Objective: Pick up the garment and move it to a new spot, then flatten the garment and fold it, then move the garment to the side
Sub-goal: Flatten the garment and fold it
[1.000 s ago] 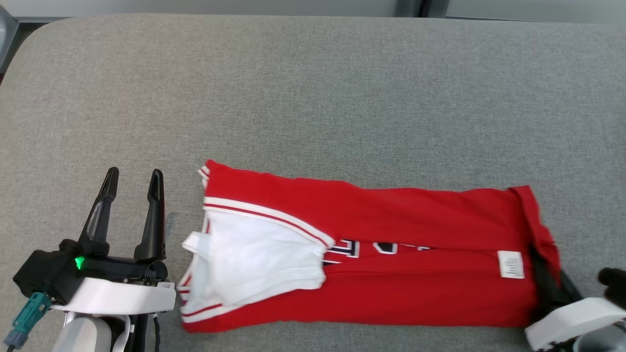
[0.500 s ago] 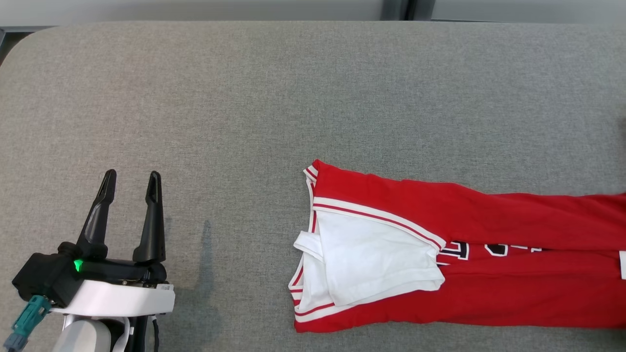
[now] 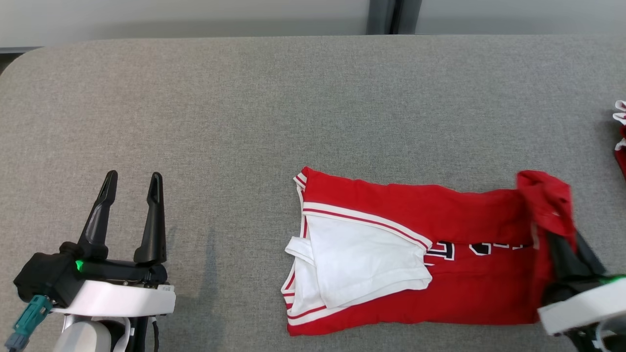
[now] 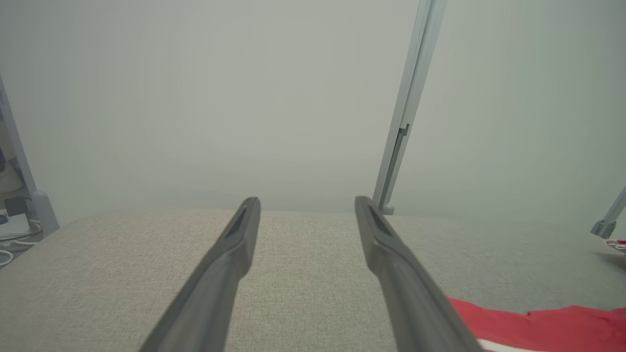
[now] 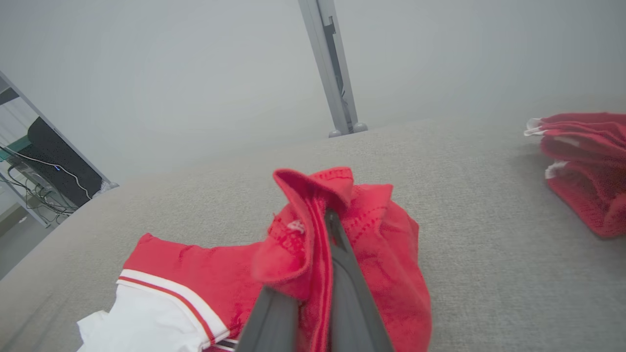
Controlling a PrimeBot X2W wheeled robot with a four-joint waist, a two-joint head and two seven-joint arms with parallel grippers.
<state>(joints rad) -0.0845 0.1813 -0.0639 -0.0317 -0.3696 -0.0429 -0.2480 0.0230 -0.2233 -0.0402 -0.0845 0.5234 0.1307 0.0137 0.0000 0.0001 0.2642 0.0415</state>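
on my feed the grey cloth-covered desk [image 3: 244, 98] takes up nearly all of the head view, with a grey post [image 5: 330, 68] standing behind its far edge. the garment [image 3: 415, 205], a red jersey with red-and-white striped trim, lies folded into a long band on the right half of the desk, close to my side, with its neck end pointing left. at the desk's right edge, well apart from the jersey, sits a small pile of red clothes [image 5: 582, 161].

my right claw [image 5: 331, 225] is at the jersey's right end, its two fingers pressed together and the red cloth pinched between them. that end is lifted off the desk and bunched up (the wrist camera shows the hem curling over the fingertips). my left claw [image 3: 134, 174] hovers at the lower left over bare desk, fingers spread wide with nothing between them, well clear of the jersey.

at the neck end the white inside [image 3: 362, 264] is turned out, and bits of black-and-white lettering [image 3: 469, 248] show along the fold.
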